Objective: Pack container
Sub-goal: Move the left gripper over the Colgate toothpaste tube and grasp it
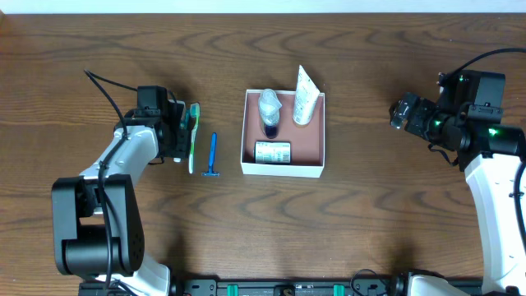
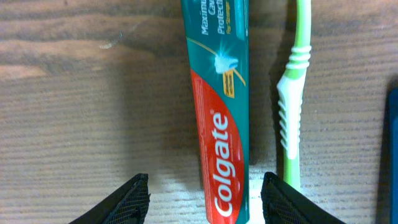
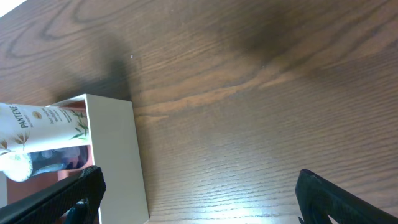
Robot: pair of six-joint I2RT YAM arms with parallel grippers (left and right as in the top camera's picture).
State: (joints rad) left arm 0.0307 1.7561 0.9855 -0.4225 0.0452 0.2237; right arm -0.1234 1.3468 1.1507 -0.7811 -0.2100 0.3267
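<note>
The container (image 1: 282,170), a square white-walled box with a pink-brown inside, sits mid-table. It holds a white Pantene tube (image 1: 304,97), a clear bottle with blue liquid (image 1: 269,113) and a small packet (image 1: 272,152). My left gripper (image 1: 177,127) is open and low over a red-and-teal Colgate toothpaste tube (image 2: 221,112), which lies between its fingers (image 2: 205,199). A green toothbrush (image 2: 292,93) lies just right of the toothpaste. My right gripper (image 1: 403,113) is open and empty, right of the container. Its wrist view shows the container's wall (image 3: 115,155) and the tube (image 3: 43,121).
A blue razor (image 1: 213,154) lies between the toothbrush (image 1: 193,140) and the container. It shows at the right edge of the left wrist view (image 2: 393,155). Bare wood lies under the right gripper (image 3: 199,199).
</note>
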